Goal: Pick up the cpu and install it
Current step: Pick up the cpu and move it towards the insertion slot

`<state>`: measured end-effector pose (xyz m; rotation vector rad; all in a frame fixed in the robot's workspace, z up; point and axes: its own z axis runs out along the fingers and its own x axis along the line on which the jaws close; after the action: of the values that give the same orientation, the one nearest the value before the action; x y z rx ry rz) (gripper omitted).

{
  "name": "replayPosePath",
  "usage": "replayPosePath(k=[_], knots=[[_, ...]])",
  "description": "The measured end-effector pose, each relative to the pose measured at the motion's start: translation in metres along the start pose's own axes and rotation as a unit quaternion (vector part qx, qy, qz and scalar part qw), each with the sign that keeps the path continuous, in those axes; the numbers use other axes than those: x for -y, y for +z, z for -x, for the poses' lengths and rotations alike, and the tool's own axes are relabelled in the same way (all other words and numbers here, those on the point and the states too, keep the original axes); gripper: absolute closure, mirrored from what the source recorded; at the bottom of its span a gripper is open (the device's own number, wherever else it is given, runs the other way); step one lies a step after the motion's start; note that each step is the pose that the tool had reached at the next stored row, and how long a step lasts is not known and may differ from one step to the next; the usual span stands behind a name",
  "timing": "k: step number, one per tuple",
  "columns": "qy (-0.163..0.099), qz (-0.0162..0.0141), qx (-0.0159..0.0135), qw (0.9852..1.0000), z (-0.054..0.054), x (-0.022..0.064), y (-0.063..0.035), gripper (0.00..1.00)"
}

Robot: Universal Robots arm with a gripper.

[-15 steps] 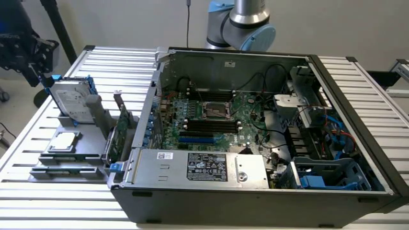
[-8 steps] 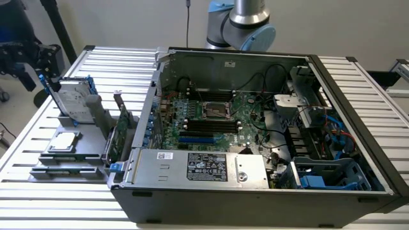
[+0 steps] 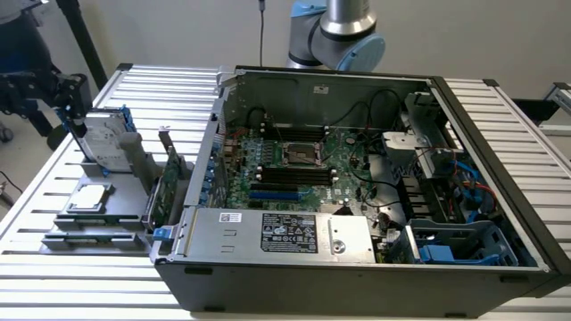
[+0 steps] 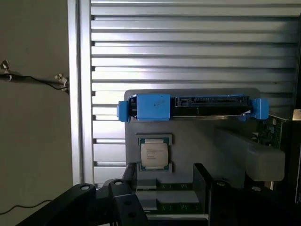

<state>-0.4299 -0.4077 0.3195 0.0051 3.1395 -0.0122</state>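
Gripper (image 4: pixel 165 182) near cpu (image 4: pixel 154 154), lettering illegible

Open black metal computer case (image 3: pixel 357 275) on slatted aluminium table (image 3: pixel 71 287). Inside the case: green motherboard (image 3: pixel 344 175) with square metal-framed socket (image 3: pixel 301 155). Beside the case, at the exterior view's left: grey plastic holder (image 3: pixel 130 194) bearing small flat silver-grey square cpu (image 3: pixel 89 198), upright silver blue-bracketed hard drive (image 3: pixel 103 140), upright long green circuit card (image 3: pixel 165 184). Behind the case: silver-and-blue robot arm (image 3: pixel 344 30).

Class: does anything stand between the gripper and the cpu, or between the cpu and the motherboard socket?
Nothing visible lies between the open gripper and the cpu on its grey holder. Toward the socket, the upright green card and the case wall stand between, so a level path looks blocked.
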Motion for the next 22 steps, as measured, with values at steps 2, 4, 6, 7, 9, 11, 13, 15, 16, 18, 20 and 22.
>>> replayPosePath(k=[2,4,6,7,9,11,13,15,16,18,20,22], knots=[[0.0,0.0,0.0001,1.0,-0.001,0.0013,0.0037,0.4],[0.0,0.0,0.0001,1.0,-0.002,0.0028,0.0075,0.4],[0.0,0.0001,0.0002,1.0,-0.003,0.0042,0.0111,0.4],[0.0,0.0001,0.0001,1.0,-0.004,0.005,0.0129,0.4],[0.0,0.0001,0.0002,1.0,-0.005,0.0064,0.0167,0.4],[0.0,0.0001,0.0001,1.0,-0.006,0.0078,0.0202,0.4],[0.0,0.0,0.0001,1.0,-0.007,0.0092,0.0239,0.4],[0.0,0.0001,0.0001,1.0,-0.008,0.0105,0.0275,0.4],[0.0,0.0,0.0001,1.0,-0.008,0.011,0.0293,0.4],[0.0,0.0,0.0001,1.0,-0.009,0.012,0.0329,0.4],[0.0,0.0,0.0001,1.0,-0.009,0.0129,0.0366,0.4],[-0.001,0.0001,0.0002,1.0,-0.009,0.0137,0.0403,0.4]])
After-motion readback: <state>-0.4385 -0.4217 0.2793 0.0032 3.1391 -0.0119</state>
